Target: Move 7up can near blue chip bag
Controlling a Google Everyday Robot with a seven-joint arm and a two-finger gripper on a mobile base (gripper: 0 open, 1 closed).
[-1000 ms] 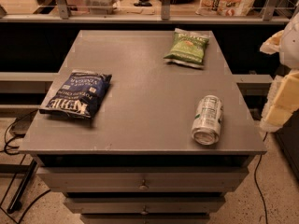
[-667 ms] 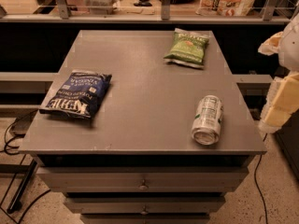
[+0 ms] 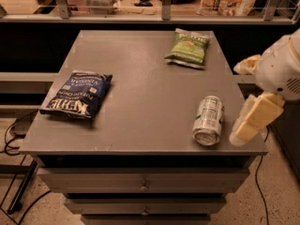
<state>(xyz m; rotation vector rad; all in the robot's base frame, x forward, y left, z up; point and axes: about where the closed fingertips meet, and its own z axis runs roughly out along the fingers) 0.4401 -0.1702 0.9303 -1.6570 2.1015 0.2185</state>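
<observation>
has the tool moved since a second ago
Yes. The tool has shifted left and down toward the 7up can, judged against the front right corner of the table; it now hangs at that edge, just right of the can.

7up can (image 3: 207,120) front right beside gripper (image 3: 240,103), blue chip bag (image 3: 77,93) far left

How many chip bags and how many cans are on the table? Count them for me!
Chip bags: 2 (blue chip bag, green chip bag)
Cans: 1 (7up can, lying on its side)
Total: 3
The end effector hangs just off the right edge of the table, beside the can.
</observation>
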